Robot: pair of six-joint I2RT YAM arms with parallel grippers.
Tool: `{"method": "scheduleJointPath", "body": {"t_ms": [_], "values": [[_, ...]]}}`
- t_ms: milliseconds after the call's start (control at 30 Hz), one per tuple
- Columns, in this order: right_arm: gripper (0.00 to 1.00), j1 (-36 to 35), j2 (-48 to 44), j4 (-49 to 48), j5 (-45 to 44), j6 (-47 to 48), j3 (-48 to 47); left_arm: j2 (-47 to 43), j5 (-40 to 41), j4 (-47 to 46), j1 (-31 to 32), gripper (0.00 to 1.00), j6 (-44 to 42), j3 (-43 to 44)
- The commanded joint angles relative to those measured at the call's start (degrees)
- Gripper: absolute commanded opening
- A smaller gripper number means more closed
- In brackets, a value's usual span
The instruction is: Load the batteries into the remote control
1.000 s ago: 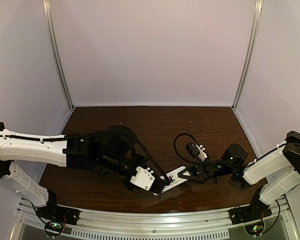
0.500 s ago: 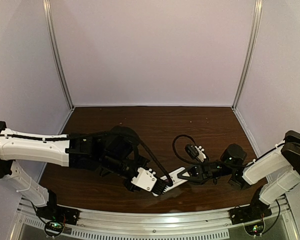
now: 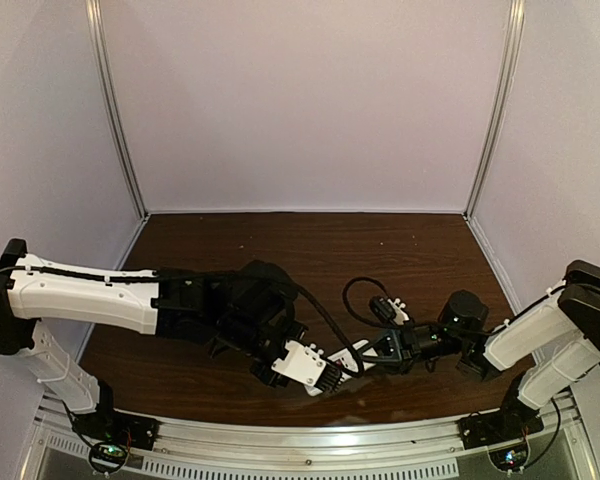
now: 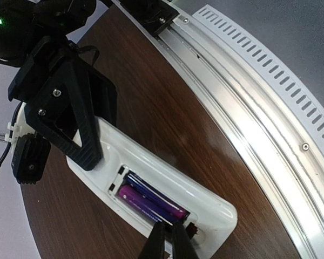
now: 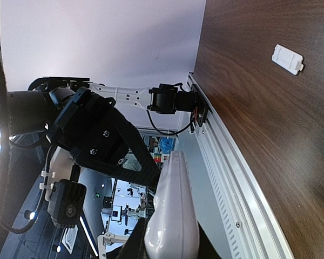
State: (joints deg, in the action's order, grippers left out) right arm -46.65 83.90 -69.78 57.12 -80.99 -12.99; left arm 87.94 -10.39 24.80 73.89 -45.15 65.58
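Observation:
The white remote control (image 4: 167, 172) is held off the dark table with its back up and its compartment open. Both purple-blue batteries (image 4: 147, 198) lie side by side inside it. My left gripper (image 4: 169, 240) is shut, with its tips pressed together at the batteries' near end. My right gripper (image 4: 81, 127) is shut on the remote's far end. From above, the remote control (image 3: 352, 352) spans between the left gripper (image 3: 327, 378) and the right gripper (image 3: 372, 354). In the right wrist view, the remote control (image 5: 173, 216) sits edge-on between my fingers.
A small white cover piece (image 5: 287, 58) lies flat on the brown table (image 3: 310, 250), away from the remote. The slotted metal rail (image 4: 270, 124) runs along the near edge close to the remote. Pale walls enclose the table on three sides.
The left arm has moved down, and its jaws have closed. The remote and the right gripper have sunk a little toward the table.

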Motion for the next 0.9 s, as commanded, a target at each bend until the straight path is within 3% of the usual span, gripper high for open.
{"method": "scheduleJointPath", "body": {"t_ms": [0,867], "values": [[0.0,-2.0,-0.4,-12.1,1.2,-1.2,-0.8,3.2,5.1,-2.3,-0.2,0.06,1.2,2.0],[0.0,-3.0,1.7,-22.1,0.9,-5.7,-1.5,9.5,6.4,1.1,0.4,0.07,2.1,6.3]]}}
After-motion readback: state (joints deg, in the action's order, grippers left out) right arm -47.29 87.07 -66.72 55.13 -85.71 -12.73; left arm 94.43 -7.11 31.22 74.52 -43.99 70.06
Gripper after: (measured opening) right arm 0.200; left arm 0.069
